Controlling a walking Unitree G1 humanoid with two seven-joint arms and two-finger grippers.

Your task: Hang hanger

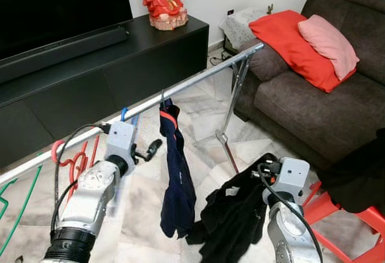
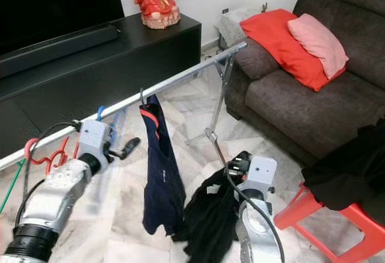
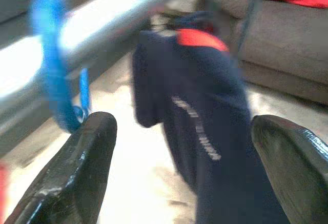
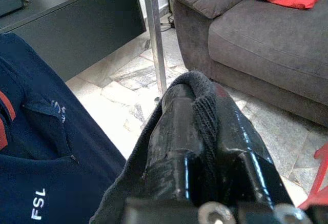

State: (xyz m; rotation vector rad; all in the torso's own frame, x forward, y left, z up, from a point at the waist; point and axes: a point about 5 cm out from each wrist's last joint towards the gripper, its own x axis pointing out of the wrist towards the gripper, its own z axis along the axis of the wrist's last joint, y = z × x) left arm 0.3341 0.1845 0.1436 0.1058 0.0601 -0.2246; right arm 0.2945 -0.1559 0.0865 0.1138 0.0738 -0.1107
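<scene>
Now the blue hanger [image 3: 54,70] hangs on the rail [image 1: 198,76] beside the spread left end effector [image 3: 179,178].

The left arm reaches up and forward to the silver rail [image 1: 198,77], its wrist just below the bar. The left gripper [image 3: 179,170] points along the rail with its two black fingers [image 3: 77,172] spread wide, holding nothing. The right arm is bent low, well below the rail, and the right gripper [image 4: 197,131] is clamped on a black garment [image 1: 231,215].
</scene>
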